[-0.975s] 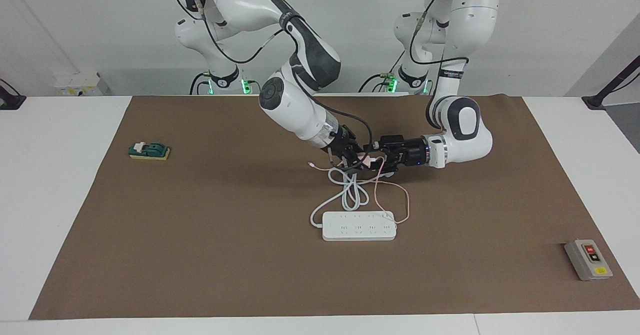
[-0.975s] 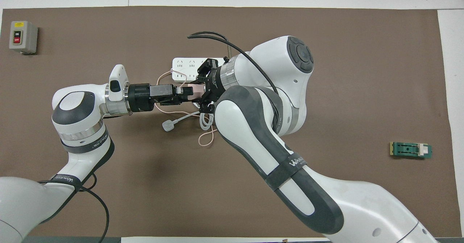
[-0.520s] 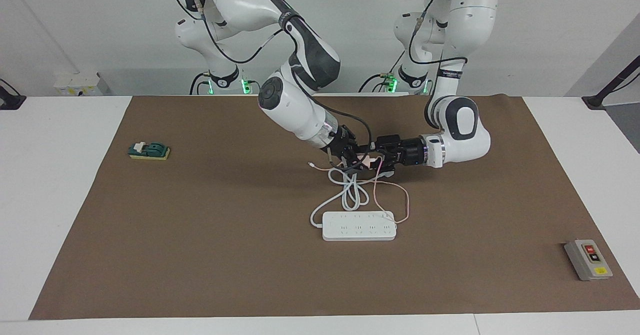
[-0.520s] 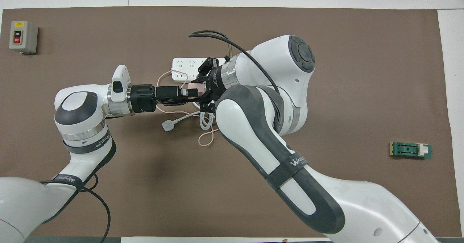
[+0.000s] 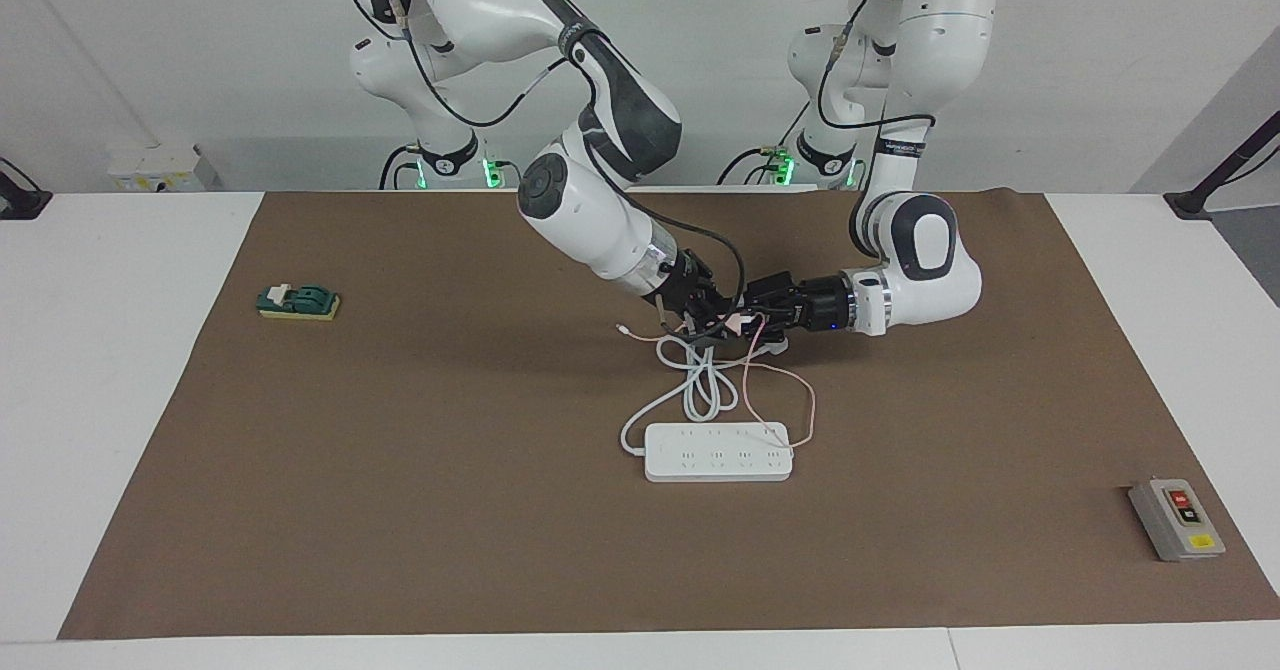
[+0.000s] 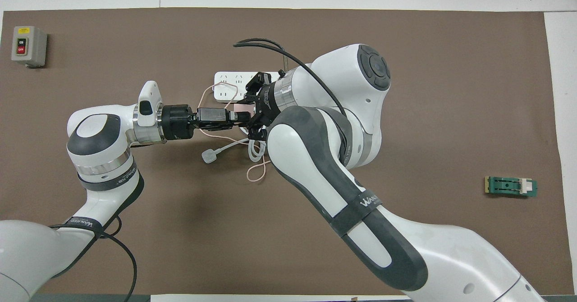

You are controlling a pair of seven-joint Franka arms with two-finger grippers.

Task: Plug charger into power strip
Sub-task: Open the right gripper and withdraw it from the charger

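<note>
My left gripper (image 5: 748, 322) is just closing on the charger (image 5: 737, 323), which my right gripper (image 5: 722, 325) also grips, jaws shut; both hang over the cord nearer me than the power strip (image 5: 718, 452). Handover seems underway; plugging remains.

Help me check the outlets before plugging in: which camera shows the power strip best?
The facing view: the whole power strip lies uncovered there, with its rows of outlets and thick cord visible. In the overhead view only one end of the strip shows; the right arm covers the rest.
</note>
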